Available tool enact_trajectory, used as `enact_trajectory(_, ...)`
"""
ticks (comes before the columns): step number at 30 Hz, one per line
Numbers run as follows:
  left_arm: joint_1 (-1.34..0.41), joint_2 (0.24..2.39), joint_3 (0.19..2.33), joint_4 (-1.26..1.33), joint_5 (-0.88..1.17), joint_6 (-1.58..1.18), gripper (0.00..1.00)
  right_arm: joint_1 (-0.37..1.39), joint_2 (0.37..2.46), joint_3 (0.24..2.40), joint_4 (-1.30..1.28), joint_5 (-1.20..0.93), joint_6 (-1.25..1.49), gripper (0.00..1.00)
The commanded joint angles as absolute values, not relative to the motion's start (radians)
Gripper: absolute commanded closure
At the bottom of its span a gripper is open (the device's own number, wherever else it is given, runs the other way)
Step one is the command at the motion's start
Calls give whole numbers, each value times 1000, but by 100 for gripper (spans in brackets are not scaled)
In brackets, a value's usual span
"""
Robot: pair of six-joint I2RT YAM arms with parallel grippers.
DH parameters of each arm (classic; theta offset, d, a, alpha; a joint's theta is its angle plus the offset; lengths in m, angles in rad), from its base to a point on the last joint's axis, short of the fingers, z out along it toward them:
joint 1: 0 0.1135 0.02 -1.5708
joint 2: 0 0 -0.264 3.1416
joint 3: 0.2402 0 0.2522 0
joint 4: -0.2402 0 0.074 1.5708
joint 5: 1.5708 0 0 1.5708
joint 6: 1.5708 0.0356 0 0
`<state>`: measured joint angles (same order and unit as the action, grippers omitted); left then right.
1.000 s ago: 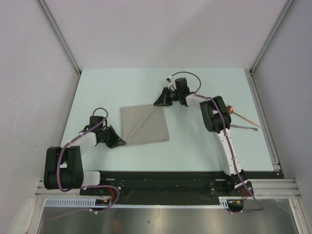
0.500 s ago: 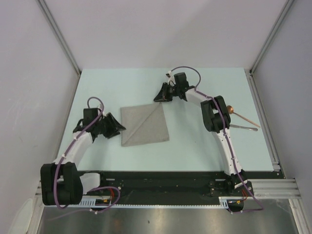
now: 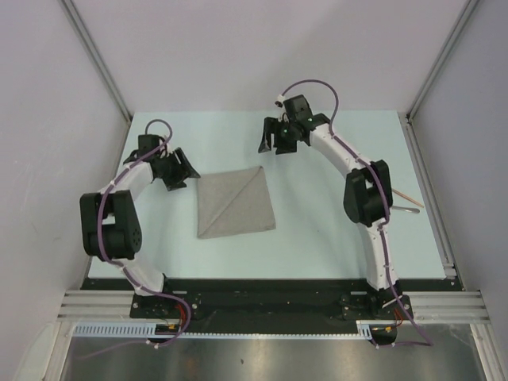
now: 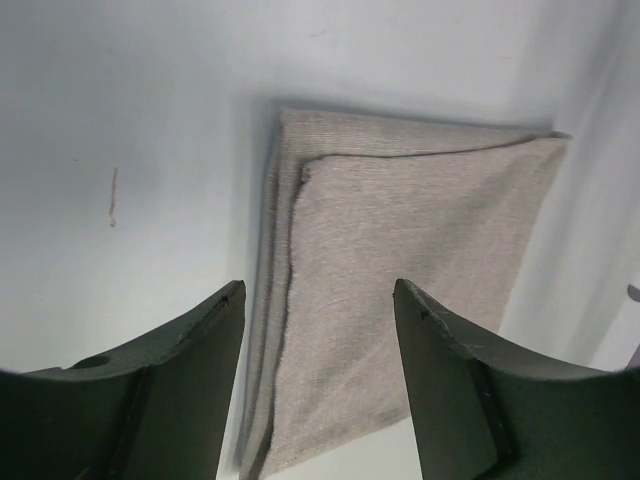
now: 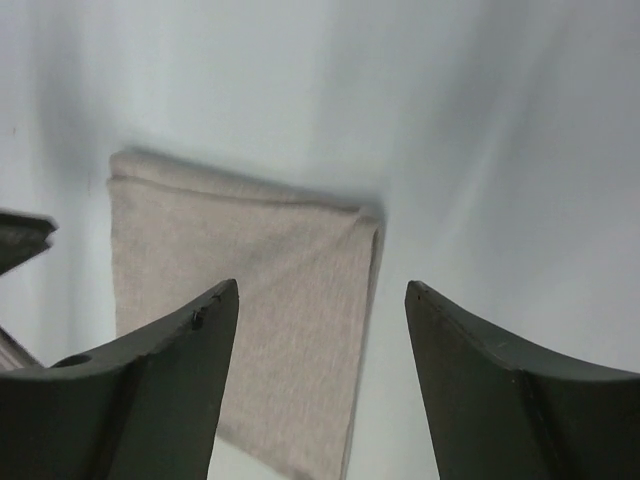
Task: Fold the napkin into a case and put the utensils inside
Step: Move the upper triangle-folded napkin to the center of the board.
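Napkin (image 3: 236, 204) is lying flat in the middle of the table (image 3: 333, 238), folded down to a rough square with 1 diagonal line running across it from the near-left corner to the far-right one. From the left wrist camera you can see at least 2 layers along one edge, with the top layer sitting a bit inside the one below.

Left gripper (image 3: 178, 168) is off the cloth's far-left corner, near it but not touching. Its jaws are spread with nothing between them. Right gripper (image 3: 270, 136) is just past the far-right corner, also clear of the fabric, jaws apart and empty too.

Over on the right side of the table, well away from the cloth, a copper-coloured handle (image 3: 406, 194) and a silvery piece (image 3: 409, 209) poke out from behind the right arm (image 3: 367, 194). Looks like the cutlery, but the elbow covers most of it.
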<state>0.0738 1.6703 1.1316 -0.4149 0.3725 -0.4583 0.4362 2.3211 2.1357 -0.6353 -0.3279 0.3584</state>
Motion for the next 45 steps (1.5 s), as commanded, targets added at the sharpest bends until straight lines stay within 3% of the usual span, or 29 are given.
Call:
enact_trajectory(1,92,1715,1206,-469,379,-429,34,538,2103,1886,-658,-284,339,28)
enact_trajectory(5,94,1631,1145,-423,400,-477,33,629,1935,1572,-525,-272,397,31)
enact_trajectory(8,94,1566,1092,-399,409,-514,33,728,1804,1386,-451,-186,422,43)
enact_trajectory(10,94,1545,1066,-365,432,-525,33,800,1722,1289,-385,-114,445,53)
enact_trajectory(13,92,1534,1055,-360,440,-523,33,851,1671,1134,-283,-86,518,78)
enact_trajectory(14,92,1534,1055,-360,440,-523,34,857,1658,1079,-258,-93,541,91)
enact_trajectory(16,92,1534,1055,-347,448,-528,34,870,1661,1048,-207,-88,581,100)
enact_trajectory(35,94,1496,1065,-357,419,-549,33,893,1792,1008,-133,53,618,100)
enact_trajectory(45,94,1535,1088,-351,425,-589,25,782,1827,948,-41,95,554,100)
